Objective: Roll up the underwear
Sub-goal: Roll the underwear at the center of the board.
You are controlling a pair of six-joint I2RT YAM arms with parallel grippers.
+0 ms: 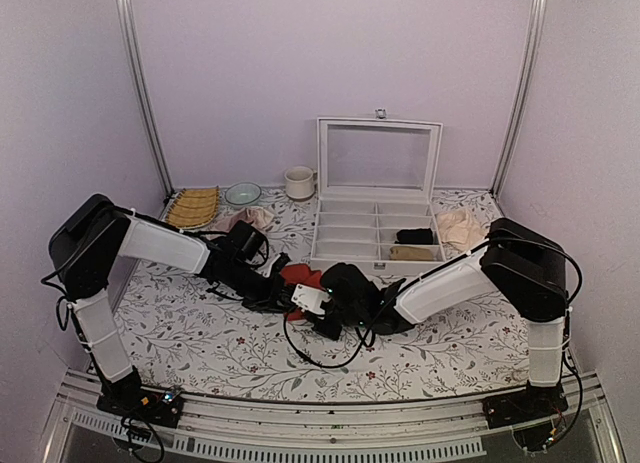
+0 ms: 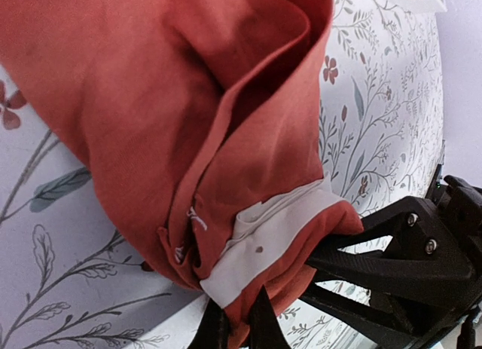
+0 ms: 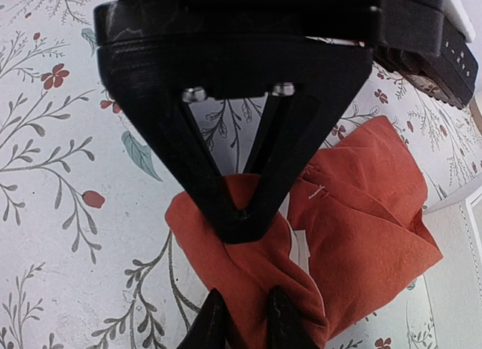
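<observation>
Mid-table near the box point(image 1: 345, 255), left fingers point(image 2: 265, 326) and right fingers point(image 3: 214, 323) pinching underwear point(image 1: 298, 275) edges, bare table point(image 1: 200, 333) in front

White divided box point(image 1: 340, 245), lid upright; mug point(image 1: 298, 182), bowl point(image 1: 242, 193), woven mat point(image 1: 193, 207) along back; floral tablecloth point(image 1: 200, 333).

Red-orange underwear point(image 2: 226, 123), cream waistband point(image 2: 263, 243); tablecloth point(image 1: 200, 323) white, grey leaf sprigs, small red flowers; organizer box point(image 1: 322, 233) white.
</observation>
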